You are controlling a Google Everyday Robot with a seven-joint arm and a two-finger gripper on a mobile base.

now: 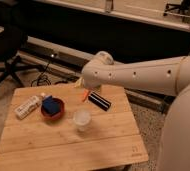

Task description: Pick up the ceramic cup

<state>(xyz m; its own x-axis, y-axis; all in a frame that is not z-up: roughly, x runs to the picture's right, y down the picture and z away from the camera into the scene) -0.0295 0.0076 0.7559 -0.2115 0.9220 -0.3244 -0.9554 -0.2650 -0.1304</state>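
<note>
1. I am hanging my gripper (86, 86) over the far part of the wooden table (63, 150), tucked under the rounded end of my arm, just above an orange pen-like thing (85, 95) and just left of a black rectangular bar (100, 101)
2. I am unable to tell whether it is open or closed, because my own arm is covering most of it
3. The ceramic cup (81, 119) is standing upright near the middle of the table, nearer than my gripper and apart from it, just right of the red bowl (53, 114), which is holding a blue object (50, 105)
4. A white packet (28, 106) is lying left of the bowl, well apart from the cup
5. I am judging the pick as barely begun: the cup is resting on the wood, untouched, and I am only arriving over the table
6. I am reckoning that everything is left: coming nearer, lining up over the rim, dropping around it clear of the bowl, closing and lifting
</note>
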